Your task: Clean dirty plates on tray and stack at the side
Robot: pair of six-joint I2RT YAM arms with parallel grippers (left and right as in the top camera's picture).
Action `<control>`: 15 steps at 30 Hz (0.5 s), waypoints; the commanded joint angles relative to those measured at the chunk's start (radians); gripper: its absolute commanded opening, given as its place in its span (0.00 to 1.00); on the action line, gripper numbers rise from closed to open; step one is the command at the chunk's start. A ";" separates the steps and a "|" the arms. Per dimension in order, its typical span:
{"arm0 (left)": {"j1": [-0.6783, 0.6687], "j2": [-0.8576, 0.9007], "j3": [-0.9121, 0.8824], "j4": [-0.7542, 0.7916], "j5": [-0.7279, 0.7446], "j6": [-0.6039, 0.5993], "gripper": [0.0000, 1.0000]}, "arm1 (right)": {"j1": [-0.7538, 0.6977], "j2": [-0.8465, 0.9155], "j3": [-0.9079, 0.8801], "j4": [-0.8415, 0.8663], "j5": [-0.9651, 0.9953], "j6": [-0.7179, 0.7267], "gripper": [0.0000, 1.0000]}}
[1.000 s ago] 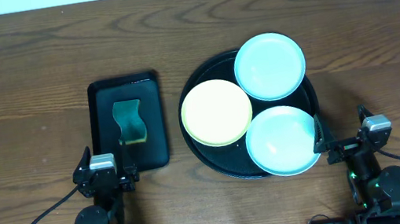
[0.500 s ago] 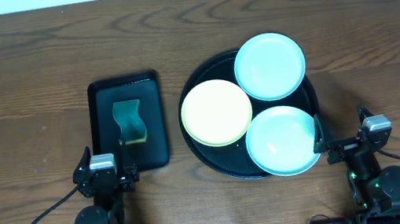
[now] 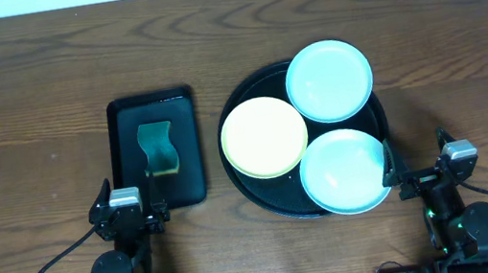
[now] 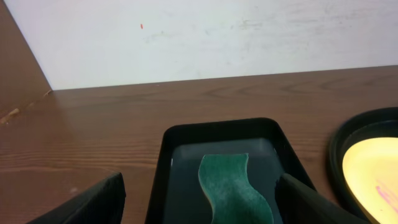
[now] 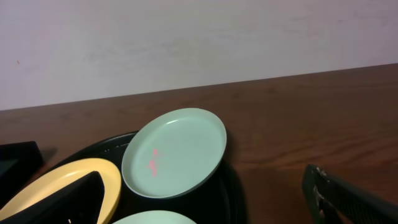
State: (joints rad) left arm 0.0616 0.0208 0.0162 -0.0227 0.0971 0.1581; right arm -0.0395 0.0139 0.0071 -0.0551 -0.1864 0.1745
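The round black tray holds three plates: a pale yellow plate on the left, a mint-white plate at the back and a second mint-white plate at the front. The back plate carries a pink smear in the right wrist view, and the yellow plate shows one too. My left gripper is open at the near table edge, its right finger over the front of the rectangular tray. My right gripper is open, near the round tray's front right rim.
A smaller rectangular black tray left of the round one holds a green wavy sponge, which also shows in the left wrist view. A white wall runs along the table's far edge.
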 commanded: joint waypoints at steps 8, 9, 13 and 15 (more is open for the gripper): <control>-0.002 0.003 -0.002 -0.038 0.000 -0.062 0.77 | 0.007 0.016 -0.002 -0.005 -0.005 -0.007 0.99; -0.002 0.003 0.001 -0.038 0.000 -0.071 0.78 | 0.007 0.019 -0.002 -0.005 -0.005 -0.007 0.99; -0.002 0.003 0.018 -0.061 0.000 -0.086 0.77 | 0.007 0.036 -0.002 -0.004 -0.005 0.007 0.99; -0.002 0.004 0.038 -0.090 0.000 -0.097 0.77 | 0.007 0.046 -0.002 -0.004 -0.006 0.024 0.99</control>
State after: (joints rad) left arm 0.0616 0.0208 0.0338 -0.0566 0.0937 0.0998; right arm -0.0395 0.0452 0.0071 -0.0551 -0.1867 0.1764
